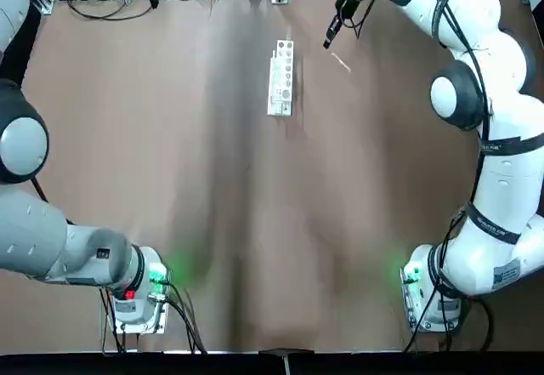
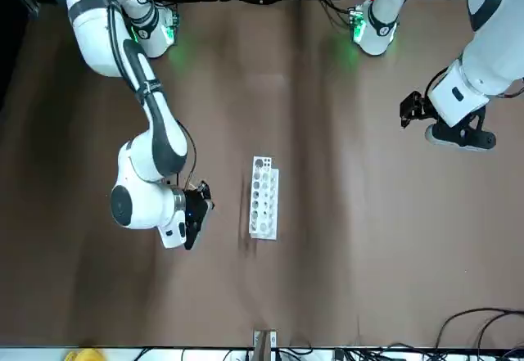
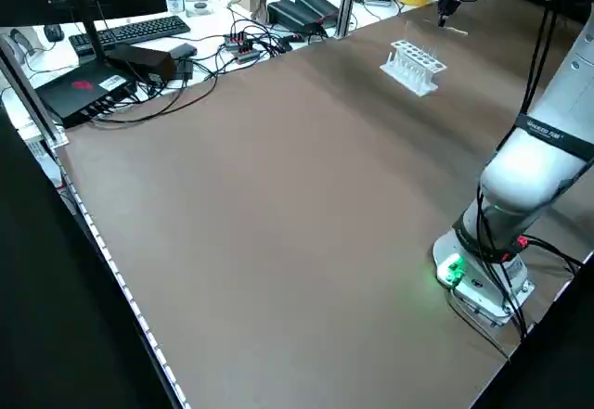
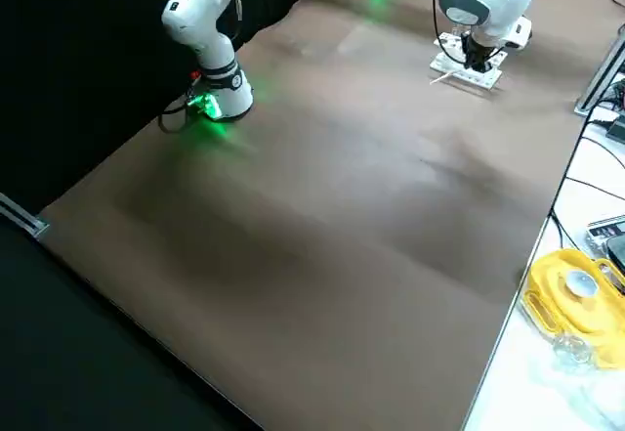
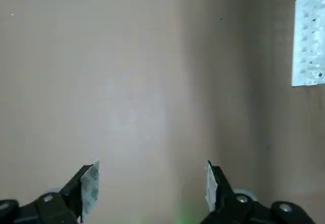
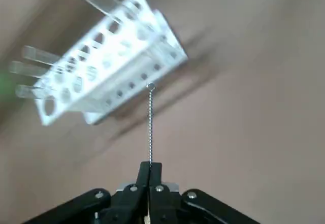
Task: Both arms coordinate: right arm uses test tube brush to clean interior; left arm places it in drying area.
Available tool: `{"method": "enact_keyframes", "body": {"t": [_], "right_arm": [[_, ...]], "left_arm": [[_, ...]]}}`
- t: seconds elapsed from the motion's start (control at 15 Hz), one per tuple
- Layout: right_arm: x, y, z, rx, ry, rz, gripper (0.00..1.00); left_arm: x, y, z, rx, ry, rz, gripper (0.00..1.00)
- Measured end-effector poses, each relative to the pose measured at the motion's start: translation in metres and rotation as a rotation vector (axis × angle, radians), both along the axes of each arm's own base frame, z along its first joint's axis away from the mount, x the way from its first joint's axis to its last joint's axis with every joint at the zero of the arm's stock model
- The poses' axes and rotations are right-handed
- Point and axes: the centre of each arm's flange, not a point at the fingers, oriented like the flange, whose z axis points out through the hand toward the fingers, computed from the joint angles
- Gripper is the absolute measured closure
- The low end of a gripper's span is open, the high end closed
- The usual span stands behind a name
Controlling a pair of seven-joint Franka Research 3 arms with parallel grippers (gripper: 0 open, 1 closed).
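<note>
Test tube brush (image 6: pixel 150 125) is pinched in the right gripper (image 6: pixel 150 169) near the table's (image 1: pixel 170 154) far edge, just beside the white tube rack (image 1: pixel 281 78). Only the right wrist view shows its twisted wire. Left gripper (image 5: pixel 151 186) hangs open over bare table, well apart from the rack.

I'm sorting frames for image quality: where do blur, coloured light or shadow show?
Right wrist view: the rack and its tubes are soft and smeared, while the test tube brush in the right gripper is crisp. Top view: green base lights tint the table, with a dark shadow band down the middle. Left wrist view: dark shadow band right of centre, green tint at the bottom; left gripper open.
</note>
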Motion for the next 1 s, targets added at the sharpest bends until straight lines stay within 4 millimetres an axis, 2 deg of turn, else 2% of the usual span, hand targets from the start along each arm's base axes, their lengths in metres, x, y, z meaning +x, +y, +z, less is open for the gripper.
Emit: {"method": "enact_keyframes", "body": {"t": [0.27,0.47,0.8,1.0], "right_arm": [[0.002,0.002,0.007,0.176,-0.063,0.127,0.98],[0.000,0.017,0.015,0.352,-0.162,0.273,0.98],[0.005,0.029,0.043,0.515,-0.292,0.352,0.98],[0.008,0.032,0.051,0.622,-0.380,0.399,0.98]], "left_arm": [[-0.003,0.000,0.007,-0.001,-0.013,0.001,0.00],[-0.005,-0.003,0.010,-0.001,-0.018,-0.004,0.00],[-0.005,-0.003,0.010,-0.001,-0.018,-0.006,0.00],[-0.005,-0.003,0.010,-0.001,-0.018,-0.006,0.00]]}}
